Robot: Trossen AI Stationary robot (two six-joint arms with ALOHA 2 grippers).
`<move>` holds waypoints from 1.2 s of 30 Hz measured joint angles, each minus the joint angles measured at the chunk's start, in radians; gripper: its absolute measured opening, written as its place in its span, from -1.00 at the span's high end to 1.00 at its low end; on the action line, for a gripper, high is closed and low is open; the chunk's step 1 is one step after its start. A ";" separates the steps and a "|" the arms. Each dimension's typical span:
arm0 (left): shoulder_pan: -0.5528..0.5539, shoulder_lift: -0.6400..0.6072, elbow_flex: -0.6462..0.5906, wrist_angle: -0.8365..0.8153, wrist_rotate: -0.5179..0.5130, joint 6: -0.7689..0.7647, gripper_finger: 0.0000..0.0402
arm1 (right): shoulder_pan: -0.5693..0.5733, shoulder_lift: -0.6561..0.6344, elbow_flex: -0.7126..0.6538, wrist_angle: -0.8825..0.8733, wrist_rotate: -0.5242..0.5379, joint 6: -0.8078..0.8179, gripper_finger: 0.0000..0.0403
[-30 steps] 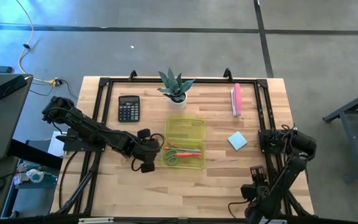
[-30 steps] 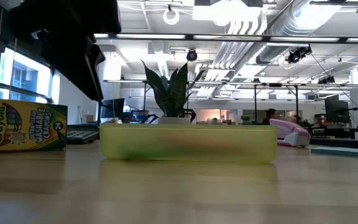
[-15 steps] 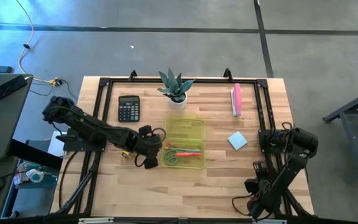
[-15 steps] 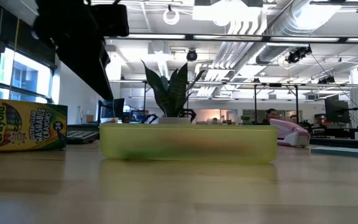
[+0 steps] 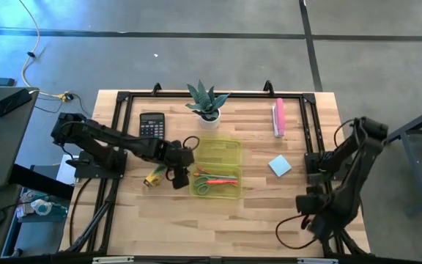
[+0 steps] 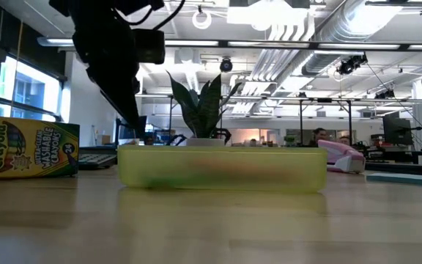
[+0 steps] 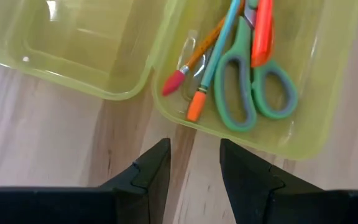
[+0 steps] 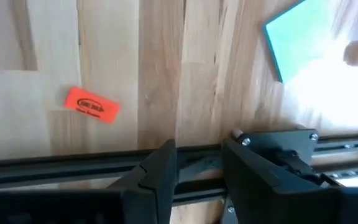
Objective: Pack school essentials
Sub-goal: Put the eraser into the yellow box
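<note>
While the left gripper (image 5: 182, 178) hangs just off the left edge of the yellow-green case (image 5: 217, 168), its fingers (image 7: 151, 171) stand apart with nothing between them. Green-handled scissors (image 7: 253, 93), an orange pen (image 7: 263, 28) and a thin pencil (image 7: 197, 53) lie in the case's near tray, just ahead of the fingertips (the other tray bare). Yellow crayon box (image 5: 153, 178) on the table beside the gripper, on its left. Light-blue notepad (image 5: 279, 166) well right of the case. Right gripper (image 8: 194, 168) over the table's right frame rail, jaws parted, empty.
</note>
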 joint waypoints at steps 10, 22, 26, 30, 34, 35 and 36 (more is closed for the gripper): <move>0.032 0.000 0.000 0.077 0.000 -0.010 0.37 | 0.004 -0.136 -0.224 0.304 -0.005 -0.073 0.40; 0.036 0.000 0.000 0.183 0.003 -0.014 0.37 | 0.026 -0.099 -0.398 0.646 -0.091 -0.283 0.11; 0.036 0.000 0.000 0.183 -0.004 -0.032 0.37 | 0.069 -0.099 -0.403 0.664 -0.101 -0.299 0.08; 0.037 0.000 0.000 0.185 -0.005 -0.039 0.37 | 0.108 -0.093 -0.403 0.703 -0.053 -0.310 0.08; 0.037 0.000 0.000 0.191 -0.005 -0.042 0.37 | 0.134 -0.036 -0.403 0.740 -0.051 -0.329 0.08; 0.037 0.000 0.000 0.193 -0.005 -0.044 0.37 | 0.139 -0.017 -0.403 0.749 -0.056 -0.341 0.08; 0.037 0.000 0.000 0.194 -0.006 -0.051 0.37 | 0.144 0.002 -0.403 0.759 -0.060 -0.351 0.08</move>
